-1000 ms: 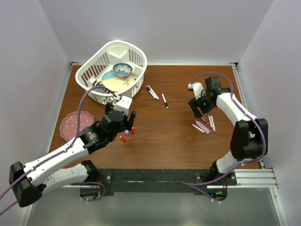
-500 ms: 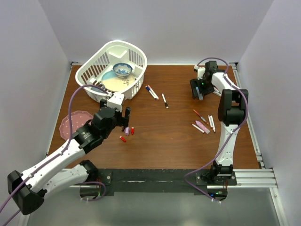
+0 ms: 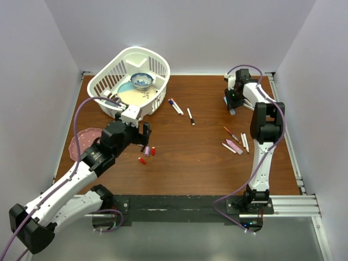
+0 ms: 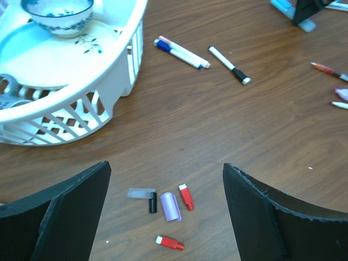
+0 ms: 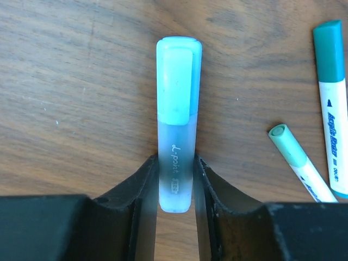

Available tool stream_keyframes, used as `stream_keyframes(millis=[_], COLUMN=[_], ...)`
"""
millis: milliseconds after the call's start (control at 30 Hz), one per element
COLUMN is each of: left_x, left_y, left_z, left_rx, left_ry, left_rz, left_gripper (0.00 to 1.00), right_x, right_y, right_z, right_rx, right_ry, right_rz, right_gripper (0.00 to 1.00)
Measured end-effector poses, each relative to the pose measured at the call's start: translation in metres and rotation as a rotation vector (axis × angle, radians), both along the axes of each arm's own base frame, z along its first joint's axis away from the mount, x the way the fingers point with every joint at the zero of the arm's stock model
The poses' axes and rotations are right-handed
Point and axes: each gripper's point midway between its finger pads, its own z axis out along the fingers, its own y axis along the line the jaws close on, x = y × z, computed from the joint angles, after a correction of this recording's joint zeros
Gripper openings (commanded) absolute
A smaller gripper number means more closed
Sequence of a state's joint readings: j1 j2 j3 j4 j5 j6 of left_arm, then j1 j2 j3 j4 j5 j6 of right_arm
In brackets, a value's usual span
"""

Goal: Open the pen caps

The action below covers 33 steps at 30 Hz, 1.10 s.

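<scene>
Right fingers point(image 5: 148, 179) pinch a pale-blue translucent highlighter pen point(image 5: 178, 98) (flat on the wooden tabletop point(image 5: 81, 81)) — left fingers point(image 4: 70, 217) gape wide over stubby red caps point(image 4: 186, 197).

Left arm point(image 3: 65, 185) and right arm point(image 3: 260, 163): white links, black joints — a purple cable point(image 3: 246, 67) trails each — and black, wedge-shaped fingers point(image 4: 54, 217).

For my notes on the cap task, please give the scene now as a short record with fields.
left gripper: open, above the loose caps
right gripper: shut on the light-blue pen, which lies on the table
loose caps: two red, one purple, one black, one clear
teal pens: two, beside the light-blue pen
basket: holds a bowl
</scene>
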<state>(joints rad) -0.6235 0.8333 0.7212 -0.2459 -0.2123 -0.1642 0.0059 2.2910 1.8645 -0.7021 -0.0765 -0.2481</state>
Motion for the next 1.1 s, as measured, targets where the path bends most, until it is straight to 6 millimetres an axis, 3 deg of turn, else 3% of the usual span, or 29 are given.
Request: stream_keyframes(millis=[33, 167, 333, 400, 600, 700, 800, 867, 933, 967, 1100], left_x=[0.0, -0.004, -0.008, -0.008, -0.007, 0.003, 0.008, 0.013, 0.021, 0.035, 0.057], left_y=[-0.002, -0.011, -0.026, -0.034, -0.078, -0.102, -0.137, -0.161, -0.18, -0.194, -0.214], left_z=[0.001, 0.001, 0.001, 0.006, 0.014, 0.006, 0.004, 0.014, 0.03, 0.047, 0.064], left_rx=[-0.009, -0.051, -0.155, -0.237, -0.634, -0.765, -0.8, -0.822, -0.844, -0.861, -0.86], left_ry=[-0.003, -0.002, 0.017, 0.023, 0.109, 0.211, 0.28, 0.295, 0.295, 0.291, 0.275], left_rz=[-0.011, -0.081, -0.174, -0.196, -0.267, -0.259, -0.254, -0.236, -0.217, -0.176, -0.088], left_gripper=[0.91, 0.93, 0.95, 0.95, 0.93, 0.94, 0.95, 0.94, 0.93, 0.92, 0.85], right_x=[0.0, -0.005, -0.049, -0.069, -0.138, -0.174, -0.201, -0.212, -0.217, -0.219, -0.221], right_y=[0.0, 0.0, 0.02, 0.036, 0.103, 0.126, 0.14, 0.145, 0.146, 0.146, 0.148], right_z=[0.0, 0.003, 0.016, 0.037, 0.147, 0.172, 0.174, 0.172, 0.171, 0.173, 0.175], right_rx=[-0.004, -0.003, 0.111, 0.199, 0.518, 0.61, 0.674, 0.694, 0.698, 0.697, 0.7], right_ry=[-0.007, -0.033, -0.002, -0.02, -0.216, -0.251, -0.232, -0.218, -0.216, -0.222, -0.229], right_rz=[0.001, 0.002, 0.059, 0.12, 0.437, 0.561, 0.626, 0.643, 0.648, 0.652, 0.662], right_gripper=[0.0, 0.0, 0.0, 0.0, 0.0, 0.0, 0.0, 0.0, 0.0, 0.0, 0.0])
